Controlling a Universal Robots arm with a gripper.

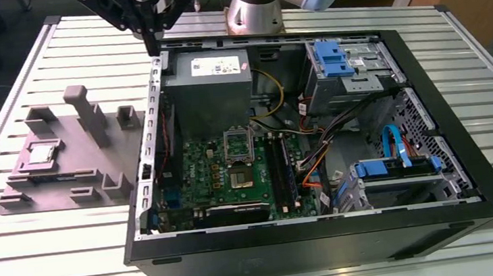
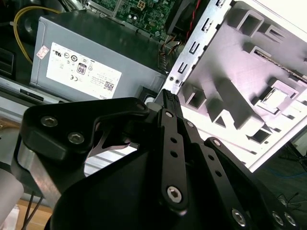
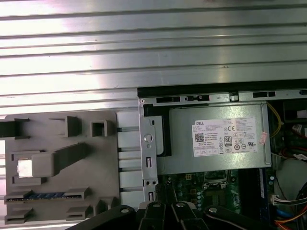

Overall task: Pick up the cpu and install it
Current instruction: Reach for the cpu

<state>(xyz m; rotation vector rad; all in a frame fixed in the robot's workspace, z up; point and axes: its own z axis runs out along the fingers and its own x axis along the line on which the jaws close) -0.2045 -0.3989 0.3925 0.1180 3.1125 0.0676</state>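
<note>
Black two-finger gripper (image 1: pixel 154 48), fingers together and empty, is held over the corner of the open black computer case (image 1: pixel 328 233), upper centre-left of the exterior view. Small silver-grey square cpu (image 1: pixel 42 153) is seated in the grey moulded fixture (image 1: pixel 97 187), well apart toward the exterior view's lower left.

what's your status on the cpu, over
Gripper shut, empty, over case edge. Cpu sits in grey fixture, untouched. Nothing between them.

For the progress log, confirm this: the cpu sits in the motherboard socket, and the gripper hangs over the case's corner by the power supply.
Wrong on the cpu: it lies in the grey holder outside the case, on the exterior view's left, not in the socket; the exterior view shows this. The gripper does hang over the case's corner by the power supply.
</note>
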